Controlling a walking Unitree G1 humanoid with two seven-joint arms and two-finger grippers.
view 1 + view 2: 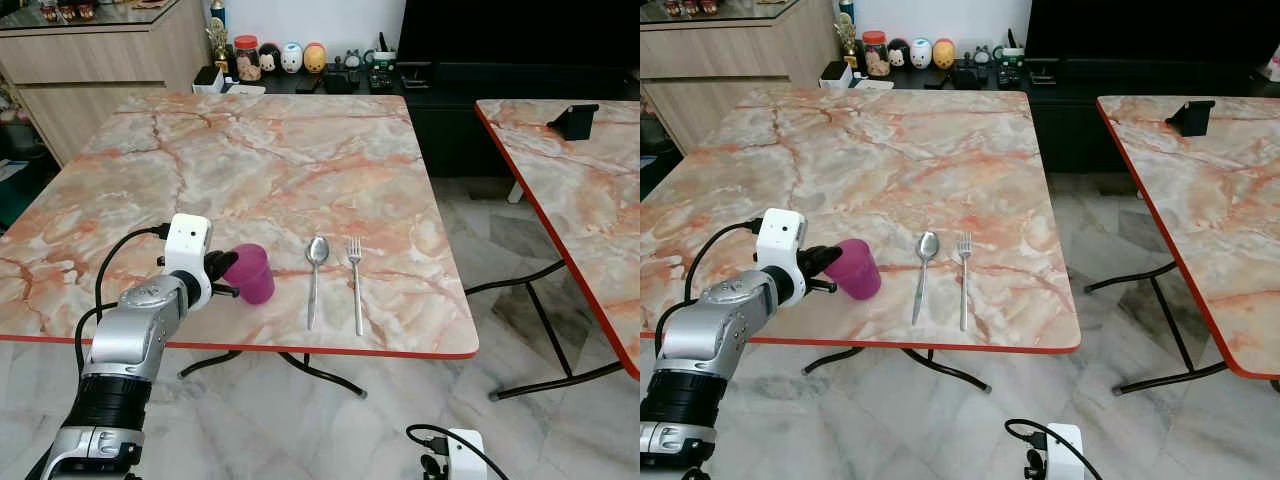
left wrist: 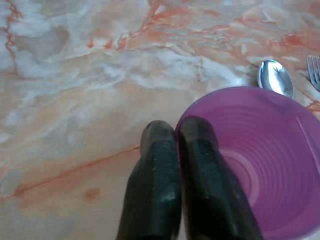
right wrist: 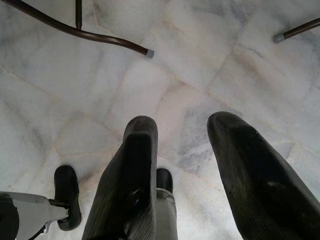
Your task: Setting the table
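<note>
Left gripper (image 2: 177,131) clenched on purple cup (image 1: 251,272) rim, cup tipped, mouth toward gripper. Beside it spoon (image 1: 315,275) and fork (image 1: 355,280), lengthwise toward table (image 1: 280,150) edge.

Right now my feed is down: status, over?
Left gripper shut on cup rim, near table edge. Right gripper open, idle over floor. Spoon, fork set beside cup.
</note>
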